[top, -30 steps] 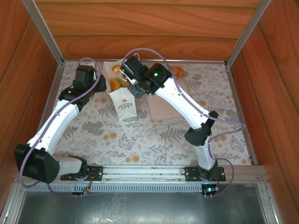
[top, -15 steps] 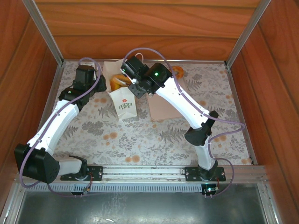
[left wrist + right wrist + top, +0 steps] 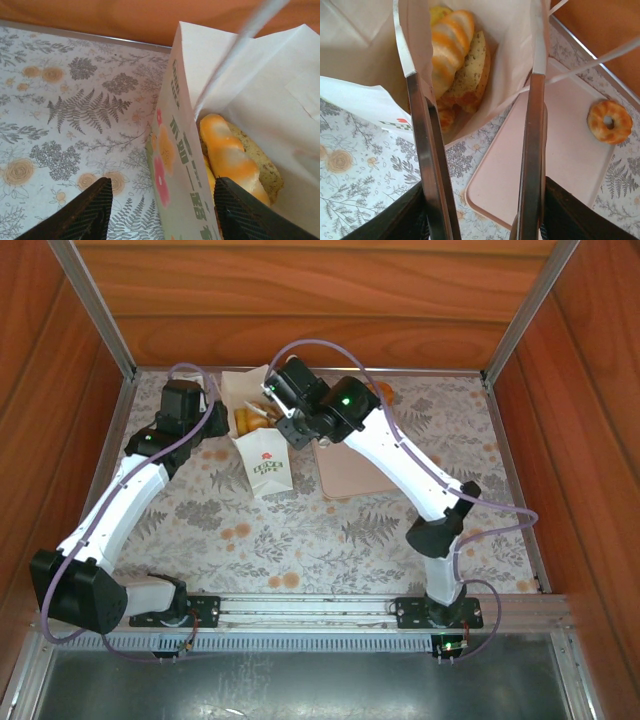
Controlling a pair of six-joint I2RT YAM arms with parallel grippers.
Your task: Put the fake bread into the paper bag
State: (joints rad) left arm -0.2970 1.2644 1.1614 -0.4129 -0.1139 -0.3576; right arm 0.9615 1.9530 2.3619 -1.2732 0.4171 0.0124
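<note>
Bread: three lying in paper bag, one ring on tray's corner.
Left gripper: gaping, straddling bag wall.
Right gripper: clutching spread tongs.

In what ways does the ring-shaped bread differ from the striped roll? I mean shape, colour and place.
The ring-shaped bread is round with a hole; the striped roll is long. The ring is golden-brown; the roll has orange and pale bands. The ring lies flat outside the paper bag, on the pink tray's corner; the roll leans inside the bag. Both are small toy pastries.
</note>
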